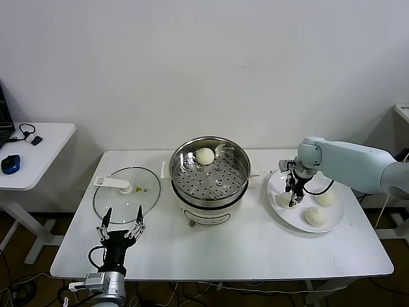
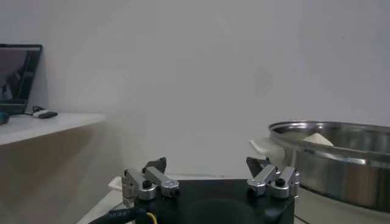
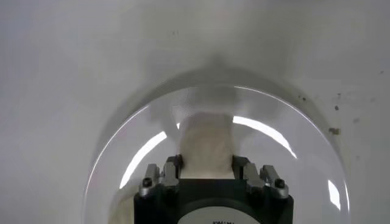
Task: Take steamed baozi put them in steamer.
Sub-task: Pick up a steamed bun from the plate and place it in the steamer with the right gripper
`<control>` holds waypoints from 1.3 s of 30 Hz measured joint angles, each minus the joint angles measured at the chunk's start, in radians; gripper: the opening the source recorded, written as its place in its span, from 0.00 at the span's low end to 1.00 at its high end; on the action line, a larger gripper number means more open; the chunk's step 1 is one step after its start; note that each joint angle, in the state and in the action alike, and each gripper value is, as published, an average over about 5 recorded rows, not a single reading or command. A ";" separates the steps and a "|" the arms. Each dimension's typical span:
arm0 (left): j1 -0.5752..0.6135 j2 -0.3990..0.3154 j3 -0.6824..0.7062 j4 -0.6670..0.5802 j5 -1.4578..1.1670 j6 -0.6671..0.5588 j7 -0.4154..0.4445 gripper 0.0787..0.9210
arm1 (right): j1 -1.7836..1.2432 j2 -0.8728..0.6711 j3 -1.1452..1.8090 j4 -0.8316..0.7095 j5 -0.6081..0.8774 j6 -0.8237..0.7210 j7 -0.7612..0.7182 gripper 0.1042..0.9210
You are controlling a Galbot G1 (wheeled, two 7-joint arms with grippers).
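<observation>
Progress stands at one of four: one baozi rests on the perforated tray at the far side of the steamer, and three remain on the white plate at the right of the tabletop. The right gripper is down over the plate's near-left bun, jaws clenched against its two sides; lifting and transfer are judged still outstanding. The left gripper waits near the glass lid, jaws released. The buns are round domes, crowns up, with no distinct long axis.
</observation>
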 measured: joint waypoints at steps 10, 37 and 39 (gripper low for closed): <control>-0.004 0.000 0.013 -0.004 0.006 0.005 0.004 0.88 | 0.242 0.032 -0.132 0.145 0.109 -0.022 -0.016 0.57; 0.014 0.000 0.034 -0.043 0.008 0.007 0.010 0.88 | 0.522 0.369 -0.138 0.249 0.435 -0.137 0.036 0.57; 0.015 0.000 0.033 -0.046 0.007 0.006 0.009 0.88 | 0.498 0.399 -0.126 0.224 0.439 -0.141 0.040 0.57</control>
